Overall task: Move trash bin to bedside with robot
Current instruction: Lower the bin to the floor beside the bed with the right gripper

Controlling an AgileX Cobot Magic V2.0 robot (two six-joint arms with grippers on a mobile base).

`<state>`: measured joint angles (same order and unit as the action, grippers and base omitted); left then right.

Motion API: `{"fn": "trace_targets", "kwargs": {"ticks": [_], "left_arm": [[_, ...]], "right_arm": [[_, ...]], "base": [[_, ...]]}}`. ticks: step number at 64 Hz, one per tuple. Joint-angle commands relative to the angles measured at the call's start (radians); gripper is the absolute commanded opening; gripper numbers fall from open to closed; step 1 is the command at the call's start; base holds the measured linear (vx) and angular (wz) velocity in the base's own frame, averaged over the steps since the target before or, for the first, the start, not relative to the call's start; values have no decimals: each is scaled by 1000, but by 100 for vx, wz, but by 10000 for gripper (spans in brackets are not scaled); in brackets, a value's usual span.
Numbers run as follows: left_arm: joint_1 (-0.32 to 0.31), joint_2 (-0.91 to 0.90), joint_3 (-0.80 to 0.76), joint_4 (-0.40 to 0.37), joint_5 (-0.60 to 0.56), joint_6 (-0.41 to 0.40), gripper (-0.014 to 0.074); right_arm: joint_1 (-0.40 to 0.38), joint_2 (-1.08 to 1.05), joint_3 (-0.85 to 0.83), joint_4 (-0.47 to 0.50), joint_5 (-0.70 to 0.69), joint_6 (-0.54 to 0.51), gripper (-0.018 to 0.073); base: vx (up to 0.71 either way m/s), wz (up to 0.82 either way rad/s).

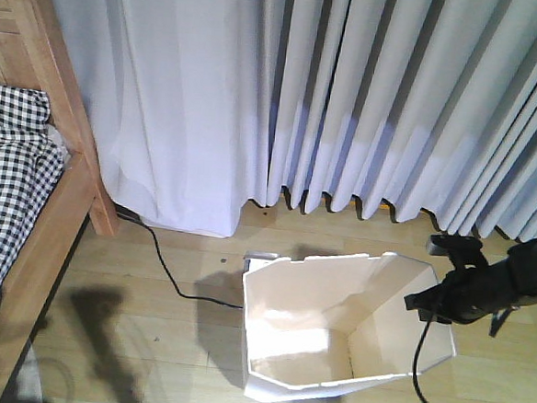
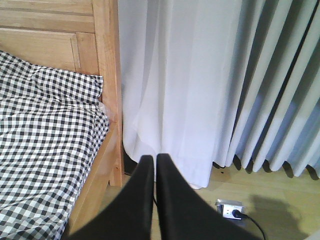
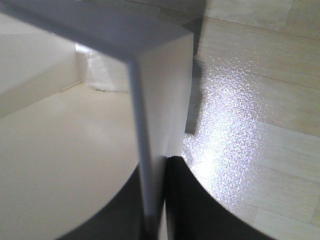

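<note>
Since my right pincer (image 1: 432, 303) is clamped on the trash bin (image 1: 304, 352) wall, next I'd drag it left to the bedside (image 1: 60, 215).

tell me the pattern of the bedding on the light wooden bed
The bedding is black-and-white checked, clearest in the left wrist view.

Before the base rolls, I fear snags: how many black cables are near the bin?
2. A floor cable runs from by the bed post to behind the trash bin; an arm cable hangs beside the bin's right wall. Others may be hidden.
</note>
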<state>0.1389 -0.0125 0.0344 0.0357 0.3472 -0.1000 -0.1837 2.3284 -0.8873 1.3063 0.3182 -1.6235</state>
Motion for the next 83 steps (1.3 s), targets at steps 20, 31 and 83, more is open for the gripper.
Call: {"fn": "trace_targets", "kwargs": {"ticks": [20, 31, 83], "left_arm": [[-3, -14, 3, -2, -66, -4, -6], [-3, -14, 3, -2, -66, -4, -6], [-3, -14, 3, -2, -66, -4, -6]], "right_arm": [[-5, 177, -266, -31, 127, 89, -2], [-5, 287, -382, -31, 154, 119, -2], [30, 605, -870, -456, 241, 604, -2]], "base": [[0, 0], [0, 0], [0, 0]]}}
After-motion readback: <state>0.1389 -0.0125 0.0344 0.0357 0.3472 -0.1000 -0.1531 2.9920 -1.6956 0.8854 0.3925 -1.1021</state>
